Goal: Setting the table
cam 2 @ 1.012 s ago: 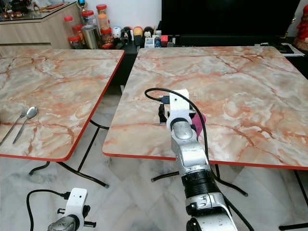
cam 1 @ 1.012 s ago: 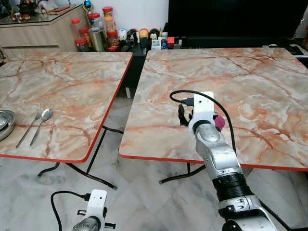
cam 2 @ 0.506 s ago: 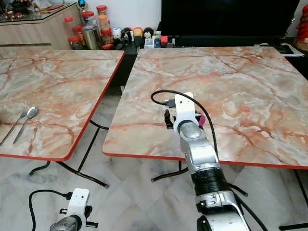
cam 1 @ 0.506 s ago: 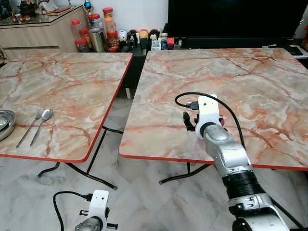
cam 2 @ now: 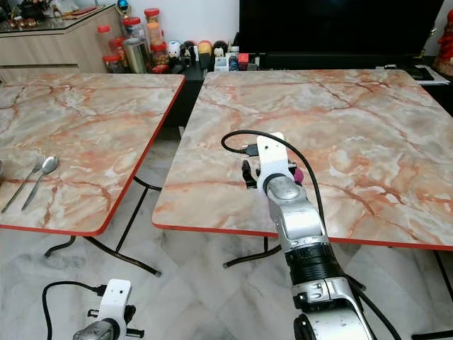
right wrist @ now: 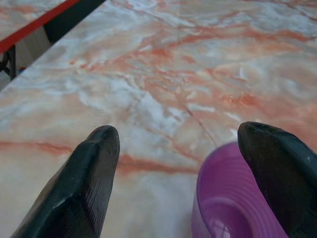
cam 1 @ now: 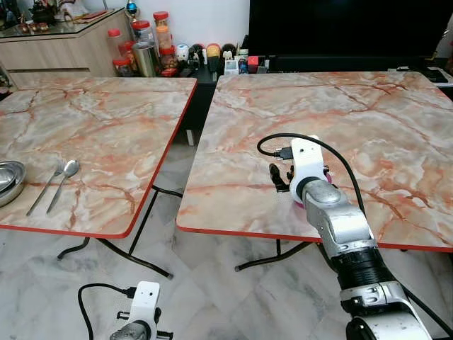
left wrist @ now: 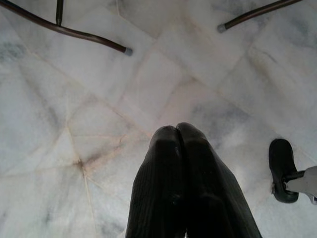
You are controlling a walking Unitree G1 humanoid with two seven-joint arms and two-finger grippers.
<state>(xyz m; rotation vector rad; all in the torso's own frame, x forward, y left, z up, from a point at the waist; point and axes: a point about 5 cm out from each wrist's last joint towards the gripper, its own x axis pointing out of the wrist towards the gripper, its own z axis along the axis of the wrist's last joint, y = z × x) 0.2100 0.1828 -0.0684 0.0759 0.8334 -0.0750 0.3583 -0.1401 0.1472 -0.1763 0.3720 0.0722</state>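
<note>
On the marble table point(cam 1: 396, 127), the right gripper point(right wrist: 183, 173) hangs open over a purple cup point(right wrist: 233, 198) at its five o'clock; it is still moving in, so next it grasps the cup; left gripper point(left wrist: 181, 188) clenched, idle

Two marble-patterned tables stand side by side: the left table point(cam 1: 106, 127) and the right table point(cam 1: 368, 113). On the left table lie one fork point(cam 1: 44, 188) and one spoon point(cam 1: 62, 183), with what looks like two stacked metal dishes point(cam 1: 8, 180) just beside them at the table's edge, though the frame cuts them off. One purple cup point(right wrist: 233, 198) sits on the right table. Beyond the left table stand roughly six red-lidded jars point(cam 1: 138, 46).
</note>
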